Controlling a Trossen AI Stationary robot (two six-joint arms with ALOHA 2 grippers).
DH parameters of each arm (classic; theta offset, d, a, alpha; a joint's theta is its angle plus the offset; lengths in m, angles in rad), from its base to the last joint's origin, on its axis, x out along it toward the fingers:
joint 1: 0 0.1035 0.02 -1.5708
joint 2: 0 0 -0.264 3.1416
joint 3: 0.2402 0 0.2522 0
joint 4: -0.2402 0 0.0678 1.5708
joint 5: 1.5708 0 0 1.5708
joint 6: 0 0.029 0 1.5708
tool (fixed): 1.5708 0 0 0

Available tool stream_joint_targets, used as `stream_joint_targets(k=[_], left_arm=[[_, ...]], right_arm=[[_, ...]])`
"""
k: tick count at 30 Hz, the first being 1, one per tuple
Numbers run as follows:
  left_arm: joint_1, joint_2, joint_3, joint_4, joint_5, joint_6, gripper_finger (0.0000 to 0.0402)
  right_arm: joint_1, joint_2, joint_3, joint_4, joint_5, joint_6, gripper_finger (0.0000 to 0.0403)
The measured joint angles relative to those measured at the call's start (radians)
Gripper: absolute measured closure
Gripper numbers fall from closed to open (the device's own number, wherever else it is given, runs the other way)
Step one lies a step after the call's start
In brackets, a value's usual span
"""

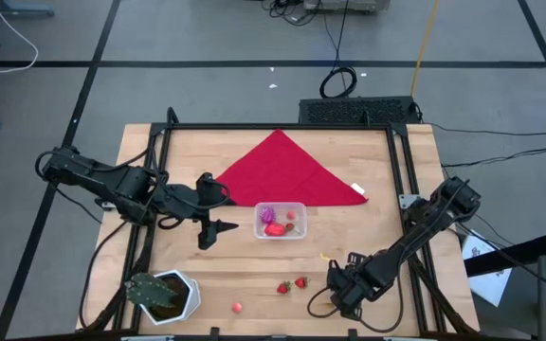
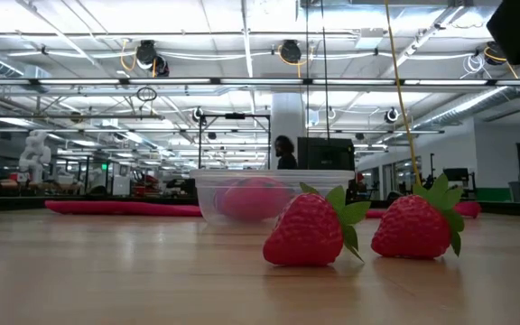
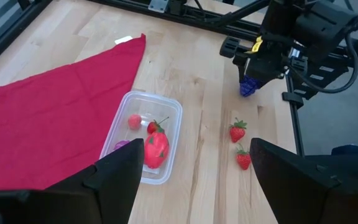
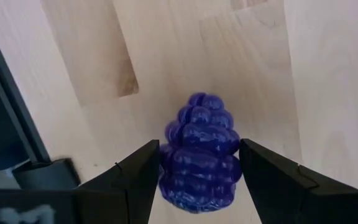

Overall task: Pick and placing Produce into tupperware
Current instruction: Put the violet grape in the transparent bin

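Observation:
The clear tupperware (image 1: 280, 220) stands mid-table and holds a purple fruit, a red strawberry (image 3: 156, 148) and a small red ball (image 3: 133, 121). Two strawberries (image 1: 282, 287) (image 1: 300, 281) and a red ball (image 1: 238, 307) lie on the wood near the front edge. My right gripper (image 4: 199, 168), at the front right and pointing steeply down, is shut on a purple grape bunch (image 4: 199, 155). My left gripper (image 1: 211, 232) hangs open above the table, left of the tupperware, with nothing between its fingers (image 3: 120, 177). My right gripper pinches the grape bunch by its two flanks (image 4: 166, 163) between its two fingers, at the bunch's wide end. The fingers come steeply from above and lie along the bunch, whose narrow tip (image 4: 199, 99) points away from them. Whether its underside touches the table I cannot tell.
A red triangular cloth (image 1: 292, 172) lies flat behind the tupperware. A white pot with a green plant (image 1: 167, 294) stands at the front left corner. Black frame rails (image 1: 401, 189) run along the table's sides. Bare wood lies between the loose strawberries and the tupperware.

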Motion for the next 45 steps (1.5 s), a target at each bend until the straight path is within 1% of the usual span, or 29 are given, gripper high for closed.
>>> stream_joint_targets(k=[2,7,19,37,45], left_arm=[[0.000,0.000,0.000,0.000,0.000,0.000,0.0105],[0.000,0.000,0.000,0.000,0.000,0.000,0.0105],[0.000,0.000,0.000,0.000,0.000,0.005,0.0105],[0.000,0.000,0.000,0.000,0.000,0.007,0.0105],[0.000,0.000,0.000,-0.001,0.000,0.007,0.0105]], right_arm=[[0.000,0.008,0.000,-0.001,-0.018,0.001,0.0193],[0.002,0.017,-0.003,-0.012,-0.019,-0.002,0.0193],[0.002,0.018,-0.068,-0.011,-0.022,0.002,0.0193],[0.002,0.018,-0.069,0.052,-0.022,-0.007,0.0193],[0.003,0.018,-0.069,0.097,-0.022,-0.083,0.0193]])
